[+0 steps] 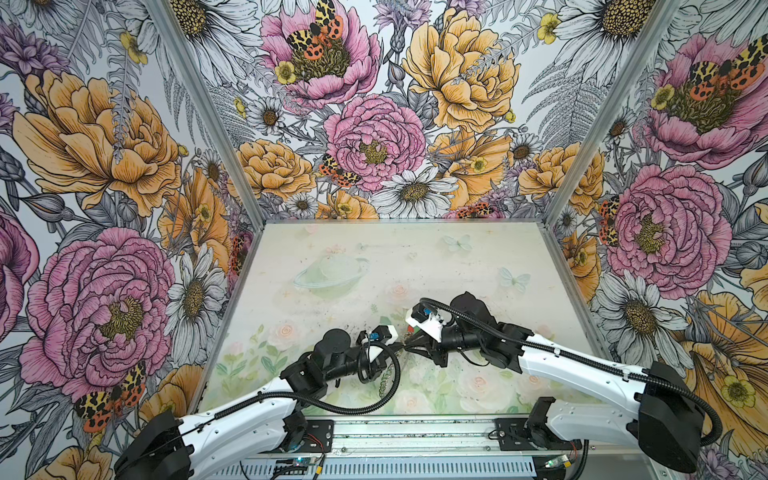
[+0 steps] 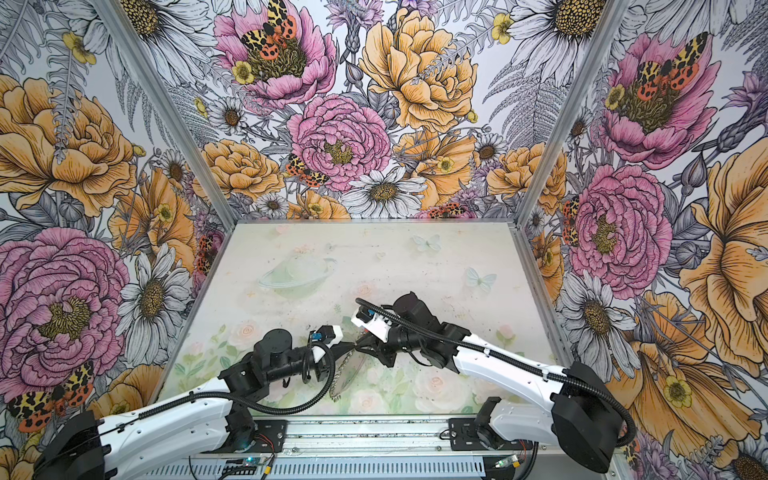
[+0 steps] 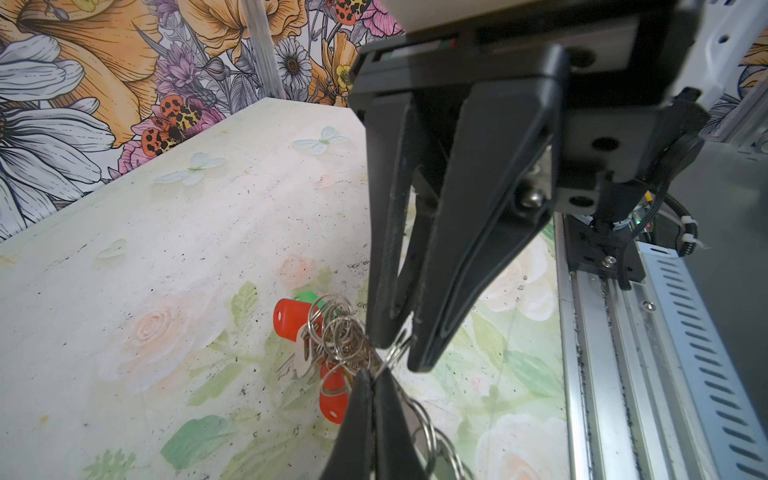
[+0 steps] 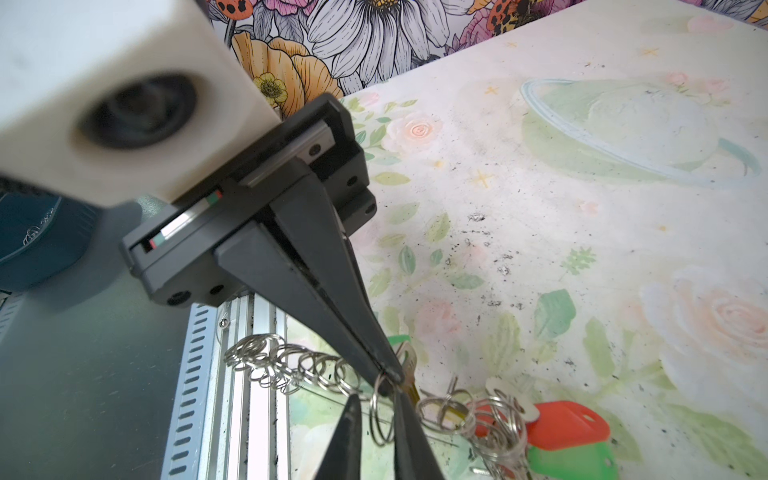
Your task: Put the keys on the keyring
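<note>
Two pairs of fingers meet tip to tip at one spot on the keyring (image 2: pixel 338 384), and the coming move turns on that spot. The left fingers (image 4: pixel 332 291) are pressed together, pinching the chain (image 4: pixel 291 365) of little silver rings that fringes the keyring. The right fingers (image 3: pixel 478 249) come at the same spot from the opposite side. They stand a narrow gap apart with one small ring (image 4: pixel 380 411) in that gap; whether they bear on it I cannot tell.

From the pinch, the keyring's length runs off one way, sloping down toward the desk (image 1: pixel 457 257) in both top views. The keys (image 3: pixel 291 320) bunch the other way, just past the pinch. Their red tags and two green tags hang in a tangle of rings low over the desk. Which of them are already threaded on is hidden in that tangle.

So the keys lie just beside both sets of fingertips, across the pinch from the keyring's long run. Neither arm is clearly nearer. As I judge it, the left fingers serve as the anchor and the right fingers do the fine work on that small ring. A slip there would likely drop the ring back into the tangle.
</note>
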### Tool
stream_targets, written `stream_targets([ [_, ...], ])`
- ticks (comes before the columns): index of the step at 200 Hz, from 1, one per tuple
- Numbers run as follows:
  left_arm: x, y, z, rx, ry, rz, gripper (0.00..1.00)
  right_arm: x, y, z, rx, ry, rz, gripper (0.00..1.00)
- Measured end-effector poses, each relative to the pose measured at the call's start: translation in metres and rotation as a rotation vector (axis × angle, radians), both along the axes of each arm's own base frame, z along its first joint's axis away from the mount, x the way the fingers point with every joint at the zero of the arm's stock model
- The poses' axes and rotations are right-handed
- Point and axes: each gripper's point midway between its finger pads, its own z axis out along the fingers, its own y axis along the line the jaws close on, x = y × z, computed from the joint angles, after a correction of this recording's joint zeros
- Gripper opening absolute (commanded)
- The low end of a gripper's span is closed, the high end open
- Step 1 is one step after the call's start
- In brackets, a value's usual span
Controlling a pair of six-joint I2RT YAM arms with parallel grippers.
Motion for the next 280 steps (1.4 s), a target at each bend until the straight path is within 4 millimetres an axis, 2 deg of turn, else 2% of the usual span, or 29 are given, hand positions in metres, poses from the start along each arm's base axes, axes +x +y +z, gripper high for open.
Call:
stream_targets([
  [21, 0.000, 0.000, 0.000, 0.000, 0.000, 0.000, 0.00, 0.000, 0.000, -0.001, -0.002, 0.002, 0.000, 0.13],
  [68, 0.000, 0.000, 0.001, -0.002, -0.003, 0.000, 0.00, 0.001, 0.001, -0.004, -0.010, 0.008, 0.000, 0.17],
  [125, 0.000, 0.000, 0.000, 0.000, 0.001, 0.001, 0.00, 0.001, 0.001, -0.005, -0.013, -0.005, 0.001, 0.00],
  [159, 0.000, 0.001, 0.002, -0.004, -0.004, 0.005, 0.00, 0.003, 0.000, -0.003, -0.013, -0.021, -0.006, 0.00],
  [189, 0.001, 0.001, 0.008, -0.023, -0.021, 0.007, 0.13, 0.006, -0.001, 0.006, 0.012, -0.046, -0.032, 0.00],
  [246, 0.001, 0.001, 0.021, -0.053, -0.072, 0.002, 0.21, 0.012, -0.005, 0.020, 0.120, -0.041, -0.085, 0.00],
  [280, 0.000, 0.001, 0.025, -0.061, -0.082, -0.001, 0.22, 0.014, -0.004, 0.023, 0.151, -0.040, -0.093, 0.00],
])
